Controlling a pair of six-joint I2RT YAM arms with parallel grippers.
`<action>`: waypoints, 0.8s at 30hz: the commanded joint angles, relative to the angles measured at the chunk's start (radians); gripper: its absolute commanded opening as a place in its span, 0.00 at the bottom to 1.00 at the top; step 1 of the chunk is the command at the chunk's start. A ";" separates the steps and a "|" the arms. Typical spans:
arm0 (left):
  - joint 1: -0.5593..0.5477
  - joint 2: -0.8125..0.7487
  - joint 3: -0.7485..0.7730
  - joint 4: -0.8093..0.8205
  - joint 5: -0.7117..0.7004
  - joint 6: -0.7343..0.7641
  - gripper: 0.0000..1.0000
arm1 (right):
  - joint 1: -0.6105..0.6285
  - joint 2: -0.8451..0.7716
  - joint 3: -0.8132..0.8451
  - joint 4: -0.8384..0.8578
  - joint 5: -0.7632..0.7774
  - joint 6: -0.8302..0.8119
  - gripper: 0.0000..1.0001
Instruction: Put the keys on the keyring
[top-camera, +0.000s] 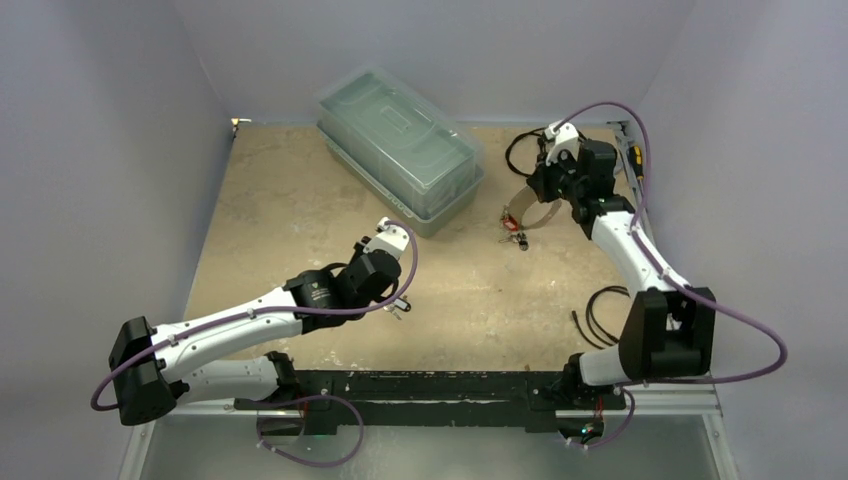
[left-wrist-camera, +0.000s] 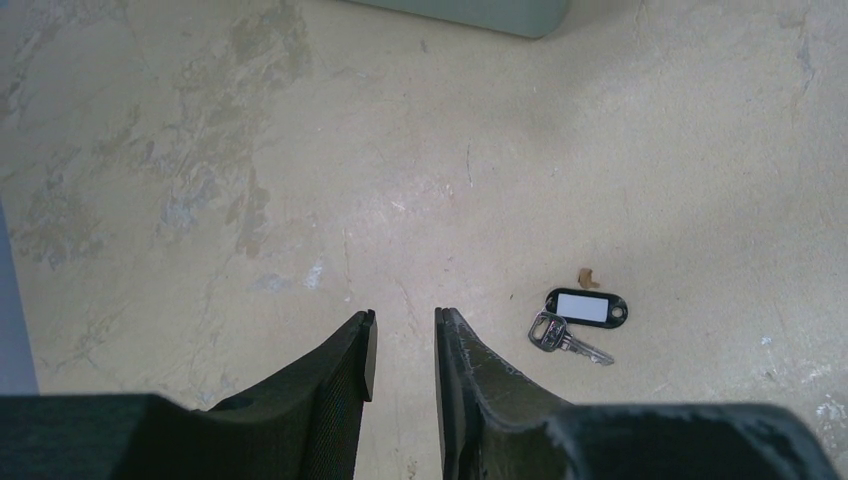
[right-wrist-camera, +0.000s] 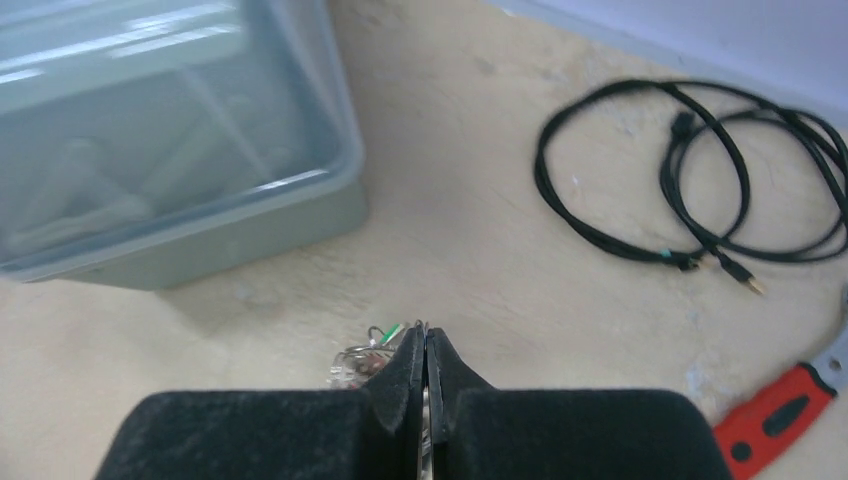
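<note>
By the far edge: clear box (top-camera: 400, 150), lid on, insides too blurry to tell. Near the far right corner: right gripper (top-camera: 528, 195) pinched shut on the keyring (top-camera: 528, 222), small keys (top-camera: 515, 238) hanging below. Toward the near left: left gripper (left-wrist-camera: 405, 345) slightly open, holds nothing, black-tag key (left-wrist-camera: 575, 322) just beside, on the table (left-wrist-camera: 300, 150).

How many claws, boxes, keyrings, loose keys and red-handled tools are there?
claws: 2 (left claw, right claw)
plastic box: 1
keyring: 1
loose key with a black tag: 1
red-handled tool: 1
Total: 6
</note>
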 joint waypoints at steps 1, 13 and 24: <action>0.005 -0.040 -0.011 0.053 0.000 0.037 0.30 | 0.031 -0.102 -0.048 0.089 -0.165 -0.034 0.00; 0.005 -0.257 -0.094 0.211 0.091 0.146 0.60 | 0.074 -0.313 -0.150 0.205 -0.426 0.024 0.00; 0.004 -0.570 -0.287 0.647 0.524 0.379 0.64 | 0.201 -0.448 -0.195 0.373 -0.641 0.219 0.00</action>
